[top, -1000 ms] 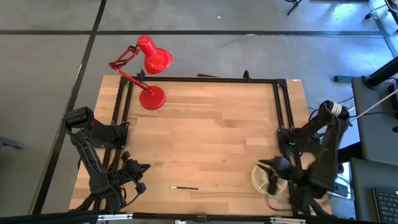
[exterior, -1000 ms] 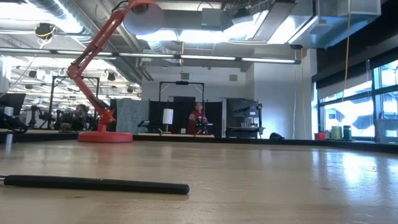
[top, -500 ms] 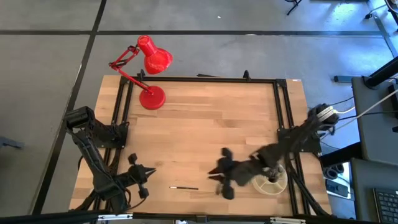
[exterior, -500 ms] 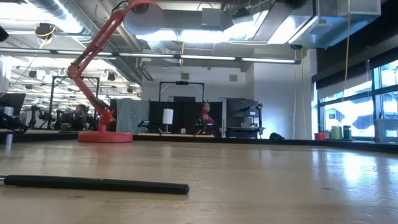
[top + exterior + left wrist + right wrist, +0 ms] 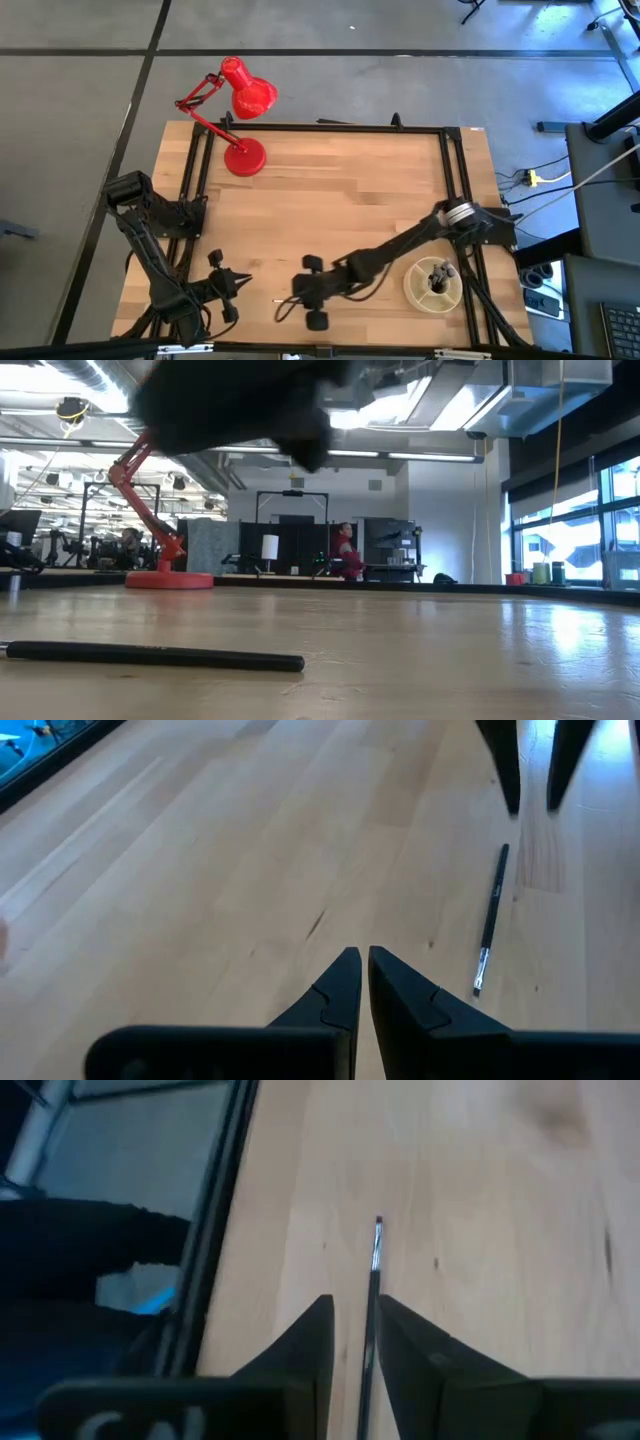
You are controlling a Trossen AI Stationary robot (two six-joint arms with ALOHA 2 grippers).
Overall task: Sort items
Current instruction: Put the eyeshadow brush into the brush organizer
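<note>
One thin black makeup brush (image 5: 283,300) lies flat on the wood near the table's near edge, its silver ferrule end toward the left. It also shows in the low view (image 5: 150,655) and both wrist views (image 5: 490,915) (image 5: 376,1250). My right gripper (image 5: 292,297) hovers over its handle end, open, one finger on either side and clear of it (image 5: 355,1320); it is a dark blur overhead in the low view (image 5: 240,405). My left gripper (image 5: 232,283) waits shut just left of the brush (image 5: 362,958). Several more brushes stand in the round cream dish (image 5: 412,290).
A red desk lamp (image 5: 245,155) stands at the far left corner of the table. The dish sits at the near right corner, beside the right arm's base. Black frame rails run along the left, far and right sides. People show in the room behind (image 5: 345,550).
My right arm has swung from over the dish at the near right corner toward the table's left along the near edge, and now stretches out above the brush. My left gripper has edged slightly right toward the brush. The brush has not moved.
</note>
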